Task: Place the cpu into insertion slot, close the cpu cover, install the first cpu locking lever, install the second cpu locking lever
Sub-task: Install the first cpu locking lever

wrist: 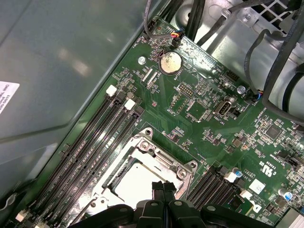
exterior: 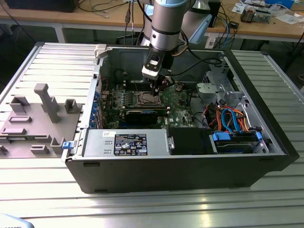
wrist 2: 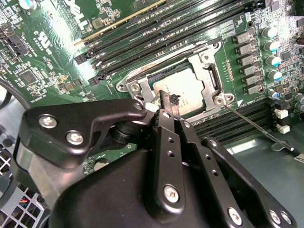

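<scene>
- Fixtures (exterior: 45, 102) of grey plastic stand on the slatted table (exterior: 152, 209) at the exterior view's left, outside the computer case (exterior: 166, 175), probably parked there to keep the arm's path free.
- The computer case lies on its side with the open face up, so the green motherboard (exterior: 180, 102) meets the arm from above.
- On the board the cpu (wrist 2: 185, 85) sits in the insertion slot (exterior: 146, 99) with its pale top flat. The cpu cover (wrist 2: 209, 71) appears to lie down around it, framing the chip to keep it seated.
- The gripper (wrist 2: 168, 100) hangs over one edge of the cpu, fingers clenched together with nothing between them. Pressed into one narrow tip, they look suited to pushing rather than grasping. Whether the tip touches the metal I cannot tell.
- A thin locking lever (wrist 2: 251, 124) runs out from the socket's corner across the board, apparently unhooked, so the cpu cover looks not yet clamped.
- At the exterior view's right, blue and orange cables (exterior: 228, 118) bundle beside the drive bay (exterior: 237, 140), well apart from the socket.
</scene>
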